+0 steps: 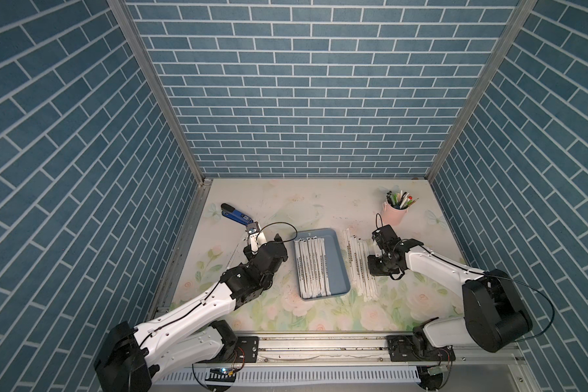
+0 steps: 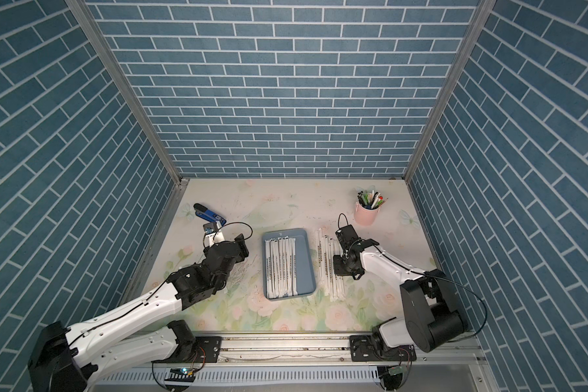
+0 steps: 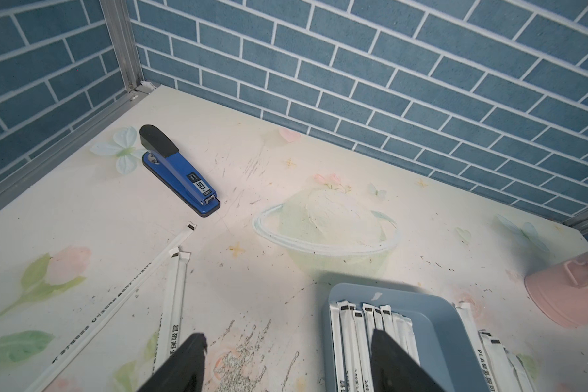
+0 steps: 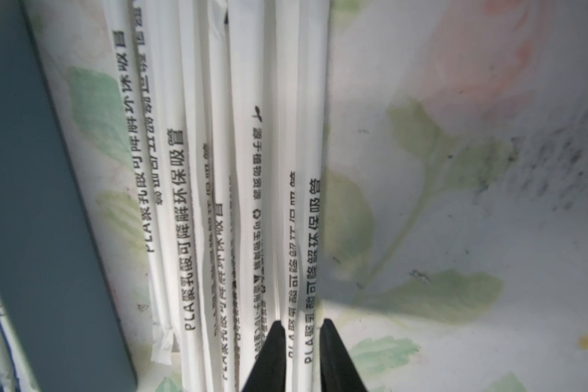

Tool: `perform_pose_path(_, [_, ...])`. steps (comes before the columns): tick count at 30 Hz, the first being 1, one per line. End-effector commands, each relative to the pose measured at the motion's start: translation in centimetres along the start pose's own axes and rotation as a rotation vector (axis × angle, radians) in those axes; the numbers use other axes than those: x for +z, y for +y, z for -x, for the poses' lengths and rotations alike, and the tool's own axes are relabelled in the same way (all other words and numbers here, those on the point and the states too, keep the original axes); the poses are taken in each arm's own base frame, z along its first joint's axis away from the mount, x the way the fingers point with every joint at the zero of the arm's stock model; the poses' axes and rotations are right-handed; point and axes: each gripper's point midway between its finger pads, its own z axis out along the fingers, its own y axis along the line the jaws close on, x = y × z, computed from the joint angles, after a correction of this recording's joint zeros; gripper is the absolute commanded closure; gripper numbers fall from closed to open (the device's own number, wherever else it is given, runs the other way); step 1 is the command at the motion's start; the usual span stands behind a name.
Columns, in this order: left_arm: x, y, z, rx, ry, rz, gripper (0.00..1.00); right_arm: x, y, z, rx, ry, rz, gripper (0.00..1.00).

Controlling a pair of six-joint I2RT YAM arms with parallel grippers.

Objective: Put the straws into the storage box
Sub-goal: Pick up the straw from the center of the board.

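In both top views the box lies near the middle of the worktop, with its long side pointing away from me. A row of straws lies flat inside it, along its length, and fills the half toward my left. The half toward my right is bare. More straws lie in a pile on the worktop just beside the box, at its right side and parallel to it. My right jaws are down at the outer edge of this pile. My left jaws hang at the left of the box, near its far corner and apart from it. A stapler lies farther left and beyond the box. A pink cup with pens stands to the right and beyond it.

In the left wrist view my left jaws are spread wide, with nothing between them. One of them covers part of the straws in the box, and the other is over bare worktop. At least two loose straws lie on the worktop left of the box, toward the stapler. The cup shows past the box on the other side.

In the right wrist view my right jaws are drawn narrow and stand on either side of the outermost straws of the pile, two as far as I can read it. These straws fill the gap between the jaws. The wall of the box runs close along the other side of the pile.
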Motion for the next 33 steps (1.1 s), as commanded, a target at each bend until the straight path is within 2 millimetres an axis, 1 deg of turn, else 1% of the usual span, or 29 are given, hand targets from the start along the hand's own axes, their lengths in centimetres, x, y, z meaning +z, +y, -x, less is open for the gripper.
perform_pose_path(1, [0.1, -0.5, -0.2, -0.015, 0.001, -0.026, 0.21, 0.4, -0.6, 0.6, -0.029, -0.012, -0.028, 0.79])
perform_pose_path(7, [0.1, -0.4, 0.0, -0.035, -0.018, -0.027, 0.22, 1.2, -1.4, 0.4, -0.026, -0.004, -0.048, 0.81])
perform_pose_path(10, [0.2, -0.4, -0.1, -0.033, -0.014, -0.026, 0.22, 1.5, -1.4, 0.3, -0.025, 0.004, -0.042, 0.82])
perform_pose_path(16, [0.2, -0.5, -0.3, -0.040, -0.008, -0.034, 0.22, 2.4, -1.7, -0.1, -0.022, 0.016, -0.053, 0.79])
perform_pose_path(20, [0.3, -0.6, -0.4, -0.036, -0.004, -0.033, 0.22, 2.6, -1.8, -0.1, -0.018, 0.013, -0.058, 0.79])
perform_pose_path(25, [0.3, -0.5, -0.3, -0.035, -0.005, -0.030, 0.22, 3.8, -2.3, -1.0, -0.017, 0.043, -0.067, 0.84])
perform_pose_path(28, [0.3, -0.4, -0.4, -0.035, -0.002, -0.028, 0.22, 4.3, -2.5, -1.7, -0.012, 0.062, -0.064, 0.91])
perform_pose_path(30, [0.3, -0.4, -0.5, -0.033, 0.002, -0.025, 0.22, 3.9, -2.3, -1.5, -0.014, 0.052, -0.055, 0.95])
perform_pose_path(33, [0.3, -0.3, -0.5, -0.033, 0.003, -0.022, 0.22, 2.5, -2.3, -0.4, -0.023, 0.017, -0.071, 0.98])
